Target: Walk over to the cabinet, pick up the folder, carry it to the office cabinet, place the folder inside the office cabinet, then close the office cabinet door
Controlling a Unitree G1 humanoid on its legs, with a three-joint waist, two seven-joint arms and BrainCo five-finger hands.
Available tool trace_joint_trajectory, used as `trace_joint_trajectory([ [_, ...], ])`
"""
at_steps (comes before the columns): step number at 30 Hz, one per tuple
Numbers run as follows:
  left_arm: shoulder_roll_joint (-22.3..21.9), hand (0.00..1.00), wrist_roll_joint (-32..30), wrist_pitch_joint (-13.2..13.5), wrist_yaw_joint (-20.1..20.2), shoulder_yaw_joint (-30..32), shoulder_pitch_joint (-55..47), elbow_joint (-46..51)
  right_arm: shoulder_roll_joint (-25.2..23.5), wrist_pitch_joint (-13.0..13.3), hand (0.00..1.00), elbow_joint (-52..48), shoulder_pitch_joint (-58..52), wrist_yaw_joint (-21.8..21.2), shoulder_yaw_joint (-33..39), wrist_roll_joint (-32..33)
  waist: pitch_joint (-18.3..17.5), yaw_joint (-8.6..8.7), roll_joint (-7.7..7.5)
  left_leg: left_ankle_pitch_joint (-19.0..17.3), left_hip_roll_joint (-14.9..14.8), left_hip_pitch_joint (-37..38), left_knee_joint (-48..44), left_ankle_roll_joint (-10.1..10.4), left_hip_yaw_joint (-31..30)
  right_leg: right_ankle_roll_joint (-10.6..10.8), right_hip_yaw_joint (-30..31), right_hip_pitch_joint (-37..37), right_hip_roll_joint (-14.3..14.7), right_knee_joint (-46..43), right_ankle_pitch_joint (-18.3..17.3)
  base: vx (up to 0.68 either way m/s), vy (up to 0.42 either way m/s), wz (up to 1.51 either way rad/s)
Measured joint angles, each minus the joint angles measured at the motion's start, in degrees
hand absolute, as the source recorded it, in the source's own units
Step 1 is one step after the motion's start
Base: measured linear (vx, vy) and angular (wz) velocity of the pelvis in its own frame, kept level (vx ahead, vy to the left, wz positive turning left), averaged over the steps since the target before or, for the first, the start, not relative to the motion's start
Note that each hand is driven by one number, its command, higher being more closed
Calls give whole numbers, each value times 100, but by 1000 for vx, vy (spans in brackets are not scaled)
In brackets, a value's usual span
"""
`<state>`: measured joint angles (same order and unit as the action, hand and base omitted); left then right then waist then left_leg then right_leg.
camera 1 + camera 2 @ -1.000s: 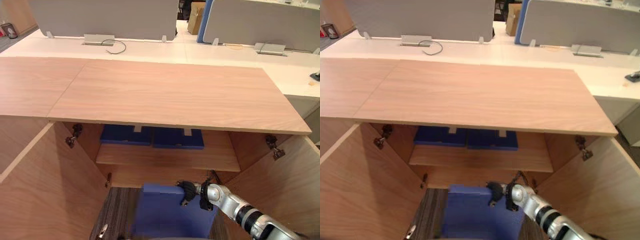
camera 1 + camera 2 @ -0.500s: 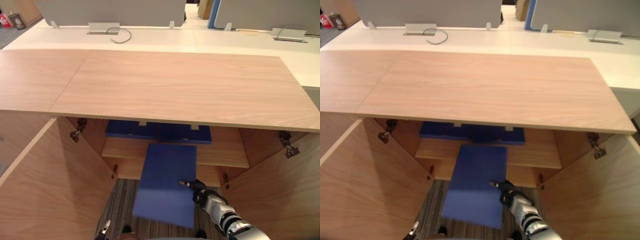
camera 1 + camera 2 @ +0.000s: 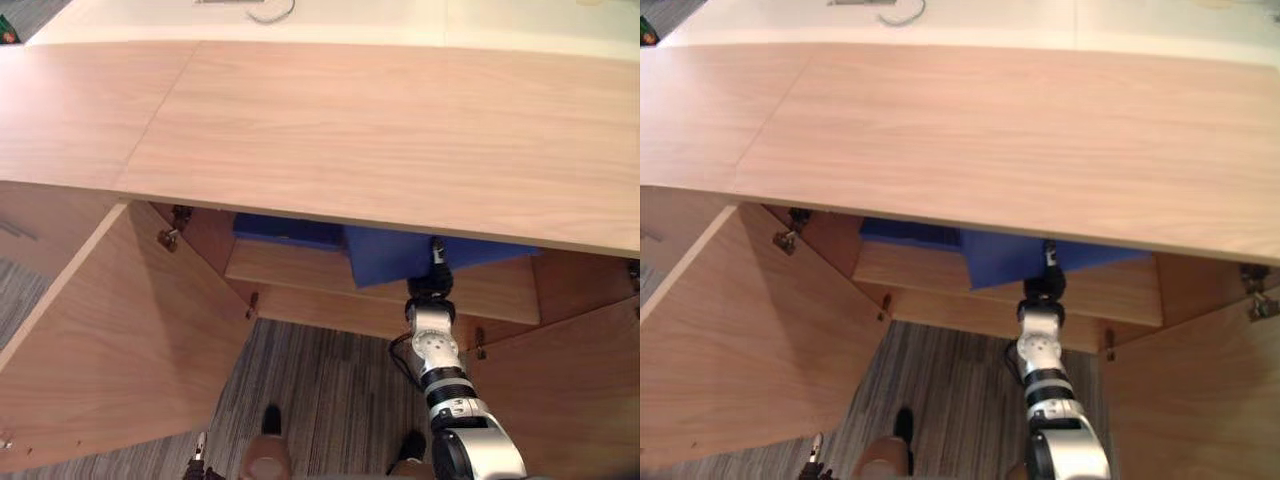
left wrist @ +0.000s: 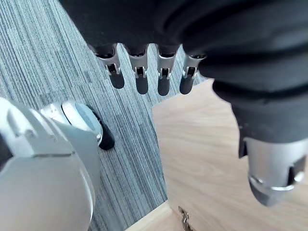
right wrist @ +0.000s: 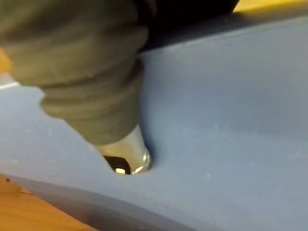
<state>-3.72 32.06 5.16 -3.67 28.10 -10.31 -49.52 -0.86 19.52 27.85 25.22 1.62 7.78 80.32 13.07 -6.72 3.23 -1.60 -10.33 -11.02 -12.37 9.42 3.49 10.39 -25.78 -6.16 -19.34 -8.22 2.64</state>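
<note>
Wood covers most of the scene: the office cabinet (image 3: 380, 130) has a wide flat top, and its left door (image 3: 120, 330) and right door (image 3: 590, 400) both stand open over grey striped carpet (image 3: 330, 400).

The right arm reaches straight forward, in under the cabinet top. The right robot hand (image 3: 437, 270) is at the front edge of the shelf (image 3: 290, 272) inside. It is gripping the blue folder (image 3: 385, 255). Up close, its thumb (image 5: 130, 159) presses down hard on the folder's flat blue face.

The folder sits tilted inside the cabinet. It spreads out past the right robot hand on both sides, and its far part goes out of sight under the cabinet top. More blue folders (image 3: 285, 232) lie on the shelf, to the left of the right robot hand and farther back.

The left robot hand (image 4: 192, 33) hangs low at the robot's side with its fingers (image 4: 139, 72) straight and loose, holding nothing. Carpet and a piece of the left door lie below those fingers.
</note>
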Motion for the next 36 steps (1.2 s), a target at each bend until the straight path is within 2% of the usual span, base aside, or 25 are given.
trace_joint_trajectory([
  [2, -3, 0, 20, 36, -80, 17, 13, 100, 30, 191, 100, -520, 40, 142, 10, -8, 234, -7, 166, -313, -82, -427, -626, -56, -23, -21, 20, -342, -72, -557, -230, -139, 53, 7],
  [3, -5, 0, 96, 46, -160, 25, 13, 150, 81, 332, 100, -868, 157, 271, 38, -39, 432, -9, 232, -538, -84, -816, -1160, -85, -72, -21, 144, -741, -212, -1100, -418, -118, 52, -2],
  [6, -5, 0, 778, 52, -175, 48, 21, 386, 171, 475, 100, -1309, 623, 559, 160, -129, 701, -3, 253, -866, -11, -1583, -2043, -153, -91, -15, 482, -1634, -518, -2046, -698, -196, 66, -7],
  [8, -14, 0, 1206, 78, -212, 158, 45, 552, 370, 484, 100, -1525, 918, 740, 169, -203, 785, -14, 275, -1019, 26, -2080, -2527, -199, -96, -1, 694, -2190, -677, -2516, -799, -196, 67, -7],
  [9, -34, 0, 1511, 105, -289, 411, 68, 689, 500, 480, 100, -1629, 1243, 909, 154, -288, 899, -13, 292, -1153, 21, -2399, -2880, -233, -74, 0, 898, -2571, -726, -2828, -853, -169, 70, -18],
  [13, 21, 0, 1992, 198, -470, 727, 151, 1072, 860, 482, 100, -1757, 1997, 1201, 130, -288, 1081, -24, 325, -1380, 69, -3282, -3761, -280, -124, 32, 1310, -3565, -911, -3707, -1082, -130, 42, -1],
  [18, 53, 0, 2342, 214, -750, 899, 285, 1402, 1074, 486, 100, -1825, 2820, 1466, 166, -280, 1224, -39, 331, -1567, 113, -4179, -4594, -256, -245, 37, 1667, -4569, -1027, -4596, -1314, -85, 14, 4],
  [26, -25, 0, 2419, 211, -1039, 841, 401, 1641, 1095, 710, 100, -1824, 3511, 1906, 330, -256, 1304, -148, 331, -1600, 181, -4763, -5024, -200, -344, 36, 1919, -5303, -1139, -5270, -1553, -47, -5, 7],
  [29, -58, 0, 2425, 205, -1091, 716, 401, 1657, 1122, 791, 100, -1807, 3641, 2073, 524, -214, 1304, -194, 333, -1588, 184, -4806, -5027, -179, -401, -6, 1876, -5312, -1141, -5315, -1574, -26, -12, 6],
  [33, -70, 0, 2505, 202, -1189, 669, 404, 1705, 1123, 948, 100, -1416, 4053, 2197, 682, 167, 1302, -214, 335, -1582, 185, -4838, -5010, -167, -438, -30, 1821, -5305, -1143, -5312, -1590, 3, 3, 2],
  [36, -70, 0, 2637, 202, -1265, 670, 447, 1707, 1124, 954, 100, -1080, 4390, 2274, 727, 374, 1298, -226, 342, -1576, 194, -4870, -5004, -159, -471, -24, 1780, -5296, -1148, -5306, -1597, 18, 9, 4],
])
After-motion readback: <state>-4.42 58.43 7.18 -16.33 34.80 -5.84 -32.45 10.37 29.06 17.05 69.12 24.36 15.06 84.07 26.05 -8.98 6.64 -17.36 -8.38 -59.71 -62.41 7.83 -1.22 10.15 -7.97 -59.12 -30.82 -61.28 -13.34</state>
